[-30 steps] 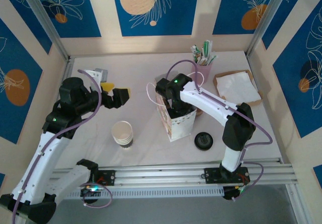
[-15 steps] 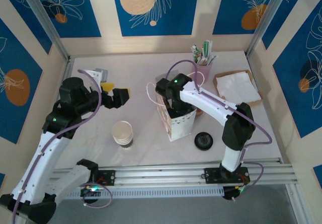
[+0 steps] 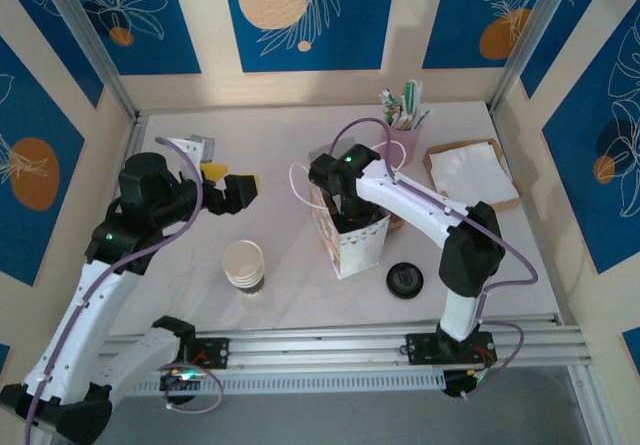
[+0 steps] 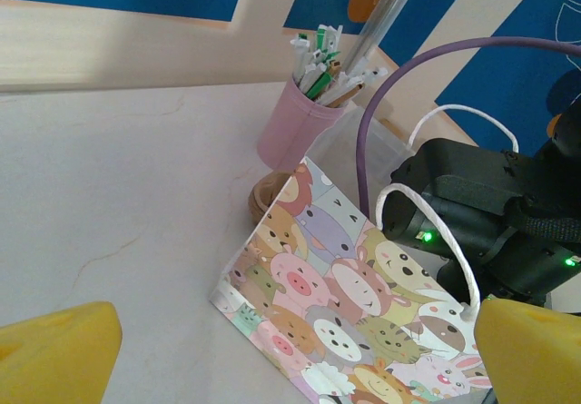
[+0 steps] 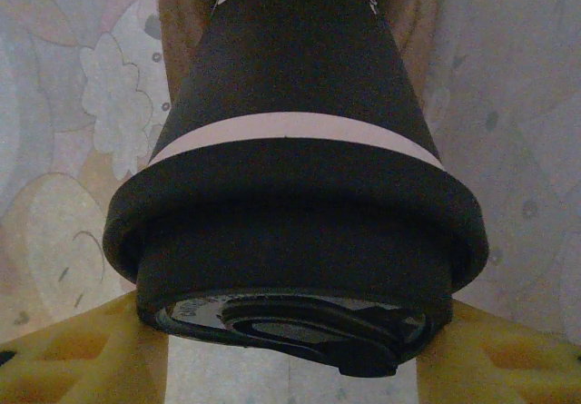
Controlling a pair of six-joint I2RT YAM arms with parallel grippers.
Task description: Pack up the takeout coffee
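Black-lidded paper takeout coffee cup [image 5: 290, 150] sat inside the cartoon-animal paper bag [image 3: 358, 250], long axis upright, lid uppermost, base pointing down, clamped at the lid by the right gripper [image 5: 290, 359], while the left gripper [image 3: 230, 178] gaped wide, empty.

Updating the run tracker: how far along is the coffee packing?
Done: the takeout coffee is lidded and inside the cartoon bag, whose printed walls surround it. In hand: the right gripper is clamped on the cup. To do: release it and pull the arm out. The left gripper hangs open beside the bag, empty.
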